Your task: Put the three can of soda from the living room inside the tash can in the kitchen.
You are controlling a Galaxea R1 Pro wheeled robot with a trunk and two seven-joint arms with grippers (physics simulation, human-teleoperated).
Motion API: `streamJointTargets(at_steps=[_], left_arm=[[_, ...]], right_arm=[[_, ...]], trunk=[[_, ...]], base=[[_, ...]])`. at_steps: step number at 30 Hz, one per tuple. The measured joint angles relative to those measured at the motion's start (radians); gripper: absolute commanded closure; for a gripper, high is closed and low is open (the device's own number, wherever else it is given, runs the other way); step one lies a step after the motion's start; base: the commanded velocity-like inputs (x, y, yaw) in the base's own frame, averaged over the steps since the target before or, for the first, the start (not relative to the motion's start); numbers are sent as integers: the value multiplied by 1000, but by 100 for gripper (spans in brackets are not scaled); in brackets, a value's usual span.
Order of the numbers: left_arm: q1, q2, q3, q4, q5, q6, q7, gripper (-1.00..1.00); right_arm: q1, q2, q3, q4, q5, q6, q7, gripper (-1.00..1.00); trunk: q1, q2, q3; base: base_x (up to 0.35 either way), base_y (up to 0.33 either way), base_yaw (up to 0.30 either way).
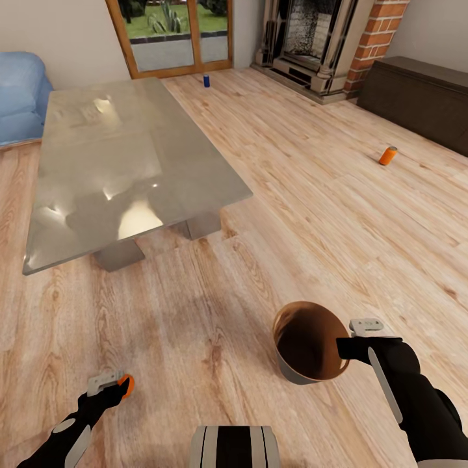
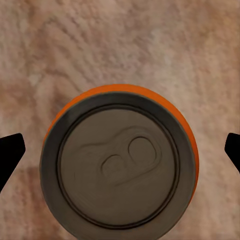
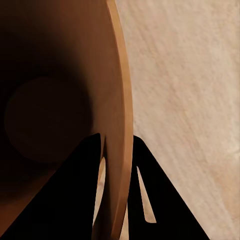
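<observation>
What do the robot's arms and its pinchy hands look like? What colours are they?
Both arms are matte black with pale grey panels along the forearms. The left gripper and the right gripper each have a light grey block at the wrist end. Their fingers show up close as flat, black, pointed wedges. No cables or markings can be seen.

floor (image 1: pixel 312 214): light wood planks | low table (image 1: pixel 123 162): glossy grey stone top | blue sofa (image 1: pixel 19 97) at far left | wood-framed glass door (image 1: pixel 172 32), green garden outside | brick fireplace (image 1: pixel 325 39) | dark low cabinet (image 1: pixel 416 97) at right wall
</observation>
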Motion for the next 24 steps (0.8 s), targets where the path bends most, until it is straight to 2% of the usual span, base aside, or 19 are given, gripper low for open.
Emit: streamJointTargets(at_steps=[21,22,24], left_arm=[[0,0,0,0,0,0,0,-100],[0,0,0,0,0,0,0,100],[0,0,0,0,1,0,0,100]], right_arm=[[0,0,0,0,0,0,0,100],[0,0,0,0,0,0,0,100],[0,0,0,0,0,0,0,100]], trunk=[[0,0,0],[0,0,0],[0,0,0]], base=[[0,0,0],[0,0,0],[0,0,0]])
